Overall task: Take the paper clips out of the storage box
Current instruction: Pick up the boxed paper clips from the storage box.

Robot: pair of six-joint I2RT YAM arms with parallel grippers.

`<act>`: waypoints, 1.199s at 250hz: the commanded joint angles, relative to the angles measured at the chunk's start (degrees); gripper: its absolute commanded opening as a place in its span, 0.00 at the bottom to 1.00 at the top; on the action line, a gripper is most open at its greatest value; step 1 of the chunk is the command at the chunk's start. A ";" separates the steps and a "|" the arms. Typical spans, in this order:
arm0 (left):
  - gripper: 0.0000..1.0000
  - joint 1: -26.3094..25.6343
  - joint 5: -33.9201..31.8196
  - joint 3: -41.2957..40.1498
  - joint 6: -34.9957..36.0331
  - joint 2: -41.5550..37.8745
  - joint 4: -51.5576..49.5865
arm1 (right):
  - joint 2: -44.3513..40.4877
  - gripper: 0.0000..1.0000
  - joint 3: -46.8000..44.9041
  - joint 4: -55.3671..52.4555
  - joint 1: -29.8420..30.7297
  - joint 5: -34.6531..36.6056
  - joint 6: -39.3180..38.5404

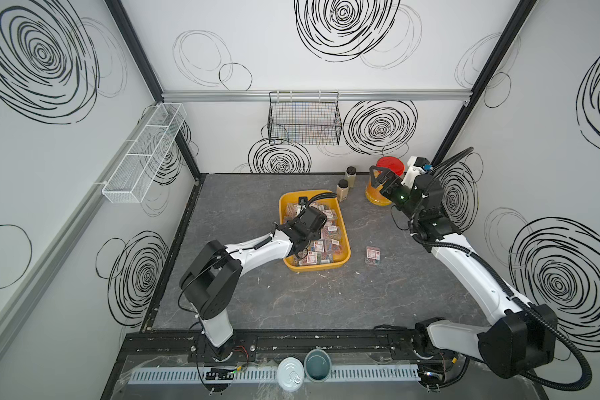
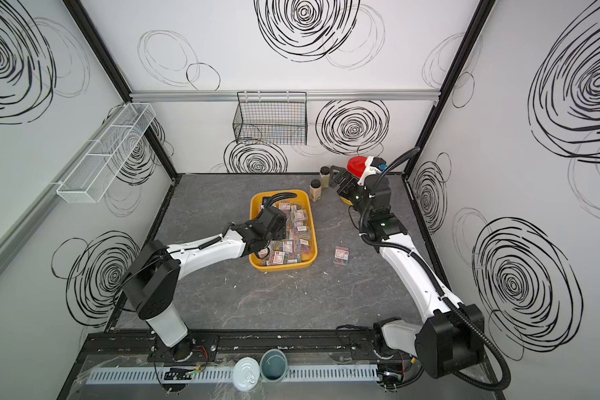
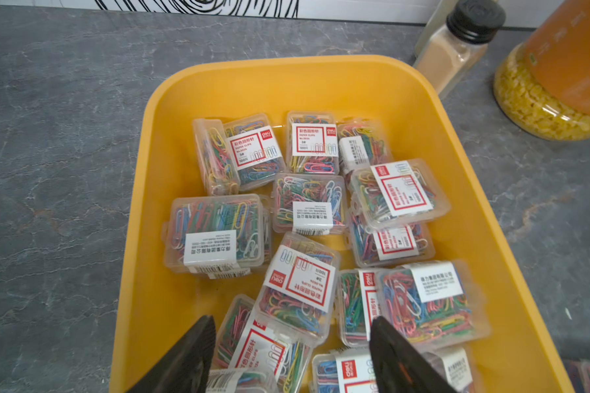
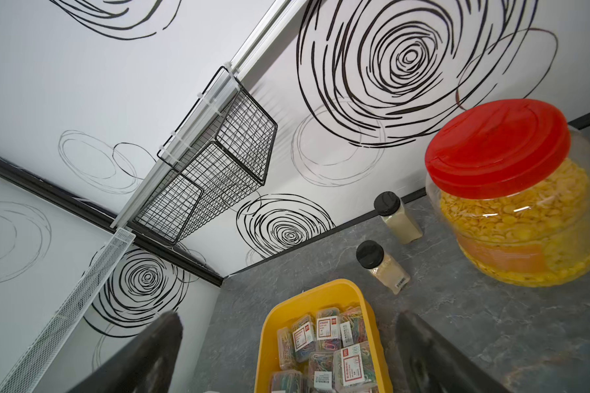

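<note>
A dark grey stone-look table top (image 1: 291, 304) sits in a little room with white walls (image 1: 291, 76) covered in black scribble rings.

One black wire basket (image 1: 303, 119) hangs on the back wall, and one white mesh shelf (image 1: 146, 152) hangs on the left wall. One shallow yellow plastic tray (image 3: 269, 88) sits mid-table. It holds small clear plastic cases of coloured paper clips (image 3: 309, 204), more than twelve, piled too much to count exactly. One more clip case (image 1: 373, 255) lies alone on the table, right of the tray. Behind the tray stand two small black-capped bottles (image 1: 342, 189) and one clear jar of yellow grains with a red lid (image 4: 511, 190). The left gripper (image 3: 292, 326) hangs over the tray's near end, jaws apart, holding nothing. The right gripper (image 4: 288, 318) is up by the jar, wide open and empty.
</note>
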 commanded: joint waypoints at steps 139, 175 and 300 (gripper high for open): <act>0.89 2.05 6.97 3.90 5.52 6.75 -1.49 | -0.73 1.00 -0.78 2.26 0.52 1.50 0.77; 0.88 2.28 7.36 3.89 6.16 7.87 -1.69 | -3.08 1.00 -3.41 5.10 0.65 2.09 0.79; 0.80 3.55 9.26 6.13 7.72 13.07 -2.39 | 1.27 1.00 0.45 2.91 2.41 1.48 0.36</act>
